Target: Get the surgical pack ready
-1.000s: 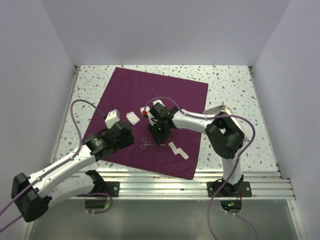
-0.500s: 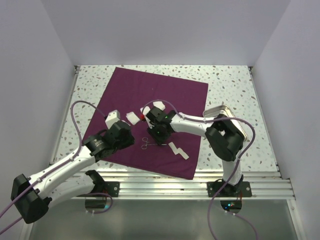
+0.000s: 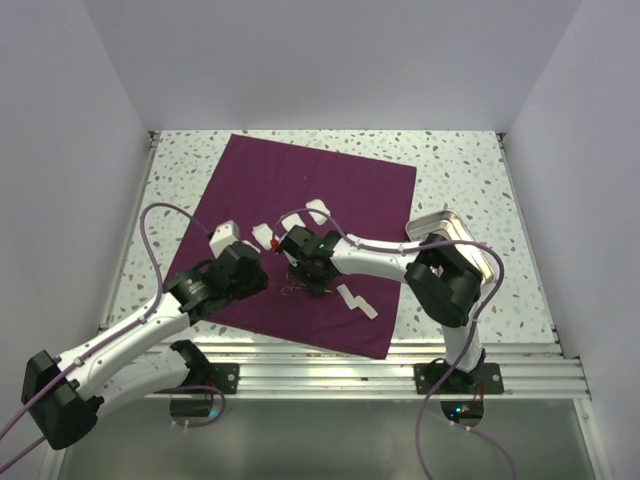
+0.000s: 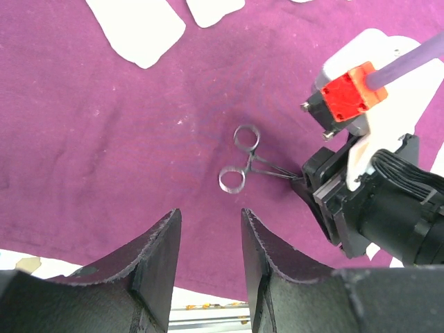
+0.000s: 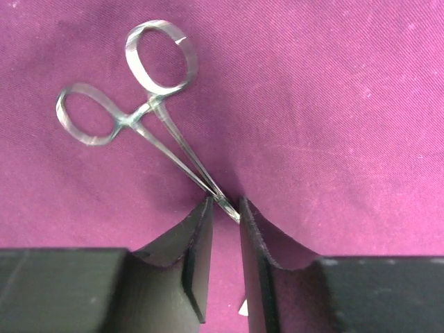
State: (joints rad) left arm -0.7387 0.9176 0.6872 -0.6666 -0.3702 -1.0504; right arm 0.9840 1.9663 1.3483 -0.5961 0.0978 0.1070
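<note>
R fingers [image 5: 187,250] pinch clamp [image 5: 139,119] tips on purple cloth [image 3: 330,190]; L fingers [image 4: 156,263] apart.

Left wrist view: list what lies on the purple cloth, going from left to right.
Large white gauze square → clamp, rings to the left → right tool, shut on the clamp's tips. The smaller gauze at the top edge overlaps the clamp sideways, so it is left out.
</note>
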